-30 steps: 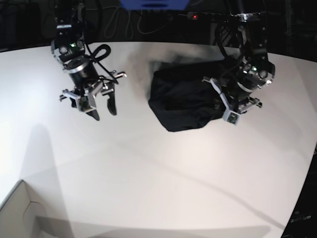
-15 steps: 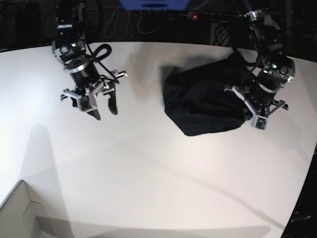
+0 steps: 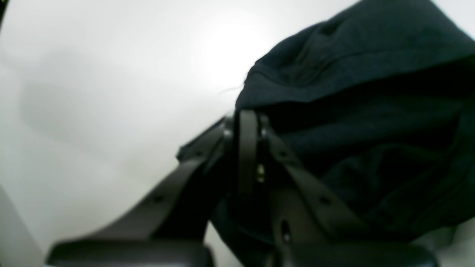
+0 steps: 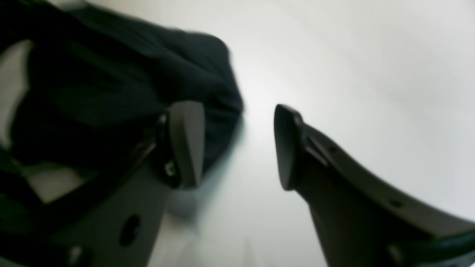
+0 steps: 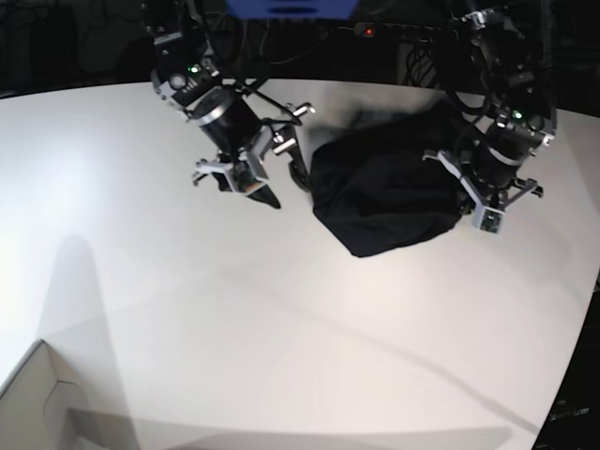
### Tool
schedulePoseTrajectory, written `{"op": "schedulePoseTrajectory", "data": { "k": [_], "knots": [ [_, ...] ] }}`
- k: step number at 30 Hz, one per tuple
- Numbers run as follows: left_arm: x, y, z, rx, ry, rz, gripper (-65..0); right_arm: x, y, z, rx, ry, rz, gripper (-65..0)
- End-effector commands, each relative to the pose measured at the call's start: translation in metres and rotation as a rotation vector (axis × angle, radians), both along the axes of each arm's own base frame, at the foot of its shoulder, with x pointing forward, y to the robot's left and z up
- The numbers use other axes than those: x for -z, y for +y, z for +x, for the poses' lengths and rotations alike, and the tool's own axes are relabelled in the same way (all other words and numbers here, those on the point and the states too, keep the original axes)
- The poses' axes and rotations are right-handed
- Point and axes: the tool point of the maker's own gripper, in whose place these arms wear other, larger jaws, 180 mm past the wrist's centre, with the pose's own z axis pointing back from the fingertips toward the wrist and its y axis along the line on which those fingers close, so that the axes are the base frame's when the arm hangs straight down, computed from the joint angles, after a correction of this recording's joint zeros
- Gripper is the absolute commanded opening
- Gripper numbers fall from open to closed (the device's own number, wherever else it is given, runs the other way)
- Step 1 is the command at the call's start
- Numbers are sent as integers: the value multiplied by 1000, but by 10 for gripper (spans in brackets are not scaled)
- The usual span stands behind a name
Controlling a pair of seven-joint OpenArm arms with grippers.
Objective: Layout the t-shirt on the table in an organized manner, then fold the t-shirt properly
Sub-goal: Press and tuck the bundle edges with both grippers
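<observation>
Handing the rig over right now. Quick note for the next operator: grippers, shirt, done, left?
Left gripper: fingers shut on the t-shirt, at its edge.
Right gripper: open, empty, beside the shirt's other side.
The shirt is a bunched heap on the table, between the two arms.
Done: one edge gripped.
Left: grip with the right, spread the shirt flat, then fold.

The t-shirt (image 5: 389, 192) is plain black, thin fabric, bunched in a rumpled, unfolded heap with creases and overlapping layers. It lies on the far right area of the table (image 5: 234, 328), a smooth white surface with a curved edge.
</observation>
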Motion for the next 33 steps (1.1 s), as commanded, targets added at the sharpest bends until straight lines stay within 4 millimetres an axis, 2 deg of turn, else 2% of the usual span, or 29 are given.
{"op": "schedulePoseTrajectory", "data": {
  "k": [1,5,12,14,19,21,26,30,33],
  "knots": [
    [-10,5,6,-9,-43,-2,-649,-14,9,2,-14,-42,38,-321],
    [-11,20,6,-61,-48,-6,-645,-17,23,-1,-54,-47,49,-289],
    [-8,28,1,-87,-37,-4,-638,-4,22,-4,-57,-15,36,-287],
    [-3,28,0,-89,-25,-11,-595,-4,21,-4,-57,-17,36,-287],
    [6,22,-12,-92,5,-26,-399,-2,17,-5,-66,-19,15,-287],
    [4,21,-17,-88,3,-24,-339,-2,16,-5,-65,-19,15,-287],
    [-15,3,-29,-65,-63,-138,-246,2,12,-7,-76,-15,-6,-287],
    [-29,-12,-24,-57,-121,-247,-230,6,8,-11,-70,-3,-11,-287],
    [-30,-43,-15,-20,-133,-326,-230,9,1,-13,-76,0,-35,-287]
  ]
}}
